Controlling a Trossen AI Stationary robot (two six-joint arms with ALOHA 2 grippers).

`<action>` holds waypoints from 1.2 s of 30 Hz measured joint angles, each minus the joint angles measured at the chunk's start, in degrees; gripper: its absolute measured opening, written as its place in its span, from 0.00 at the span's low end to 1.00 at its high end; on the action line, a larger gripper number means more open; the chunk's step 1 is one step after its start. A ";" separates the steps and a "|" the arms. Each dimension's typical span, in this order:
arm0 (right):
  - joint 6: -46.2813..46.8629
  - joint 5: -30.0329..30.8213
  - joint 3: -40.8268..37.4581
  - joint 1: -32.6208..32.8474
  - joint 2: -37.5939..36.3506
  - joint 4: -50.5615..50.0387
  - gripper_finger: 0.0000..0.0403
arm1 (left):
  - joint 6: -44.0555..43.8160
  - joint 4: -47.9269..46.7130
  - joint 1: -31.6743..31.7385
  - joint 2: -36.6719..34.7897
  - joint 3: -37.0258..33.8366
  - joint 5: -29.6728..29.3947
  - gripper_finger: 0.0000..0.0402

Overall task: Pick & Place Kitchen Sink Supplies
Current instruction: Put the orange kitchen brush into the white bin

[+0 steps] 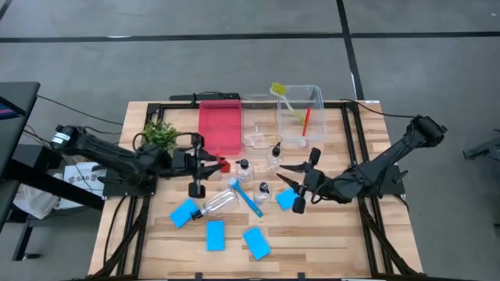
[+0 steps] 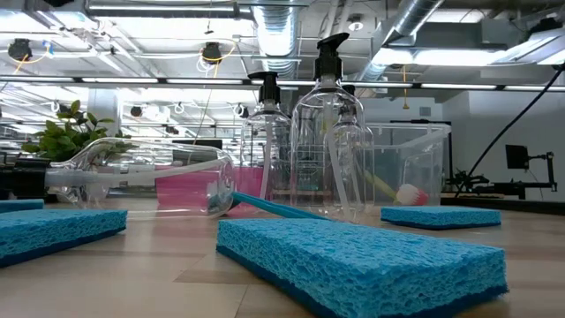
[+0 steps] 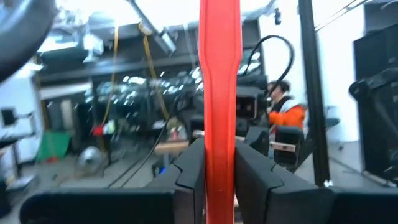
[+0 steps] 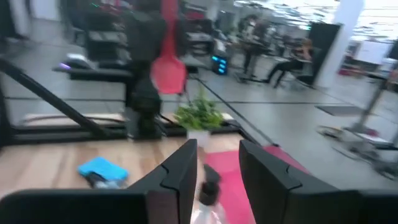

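Observation:
My left gripper (image 1: 212,164) hangs above the table's left middle, shut on a red brush (image 3: 219,74). My right gripper (image 1: 285,175) hangs right of centre, open, pointing toward the left arm with nothing between its fingers. A clear pump bottle (image 4: 208,190) stands on the table below and ahead of it. Two more pump bottles (image 1: 244,168) (image 1: 273,156) stand upright, and one (image 1: 219,201) lies on its side. A blue brush (image 1: 250,199) lies flat. Several blue sponges (image 1: 215,234) lie flat near the front. My left gripper pinches the red brush's handle (image 3: 219,134) between its two fingers. The fingers come from the table's left, about level, and lie across the handle. The brush stands upright with its flat head (image 4: 168,73) below the fingers, clear of the table.
A red tray (image 1: 220,126) and a small clear bin (image 1: 258,125) sit at the back. A larger clear bin (image 1: 316,101) holds a yellow-green brush (image 1: 283,97) and a red one (image 1: 306,121). A green plant (image 1: 160,134) stands by the left arm.

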 joint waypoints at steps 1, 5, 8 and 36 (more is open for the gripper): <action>0.40 -1.59 0.00 -0.02 0.14 -0.08 0.28 | 0.00 1.92 1.01 1.23 0.00 1.81 0.16; 1.95 -4.78 0.00 0.11 3.78 0.62 0.28 | -0.65 5.22 4.86 5.23 0.02 6.30 0.16; -1.91 -4.73 0.00 0.11 8.22 6.73 0.28 | -4.66 7.61 6.07 7.06 0.09 9.75 0.16; -31.62 7.26 0.00 4.04 21.03 42.19 0.28 | 7.06 9.77 4.54 26.20 10.62 16.90 0.16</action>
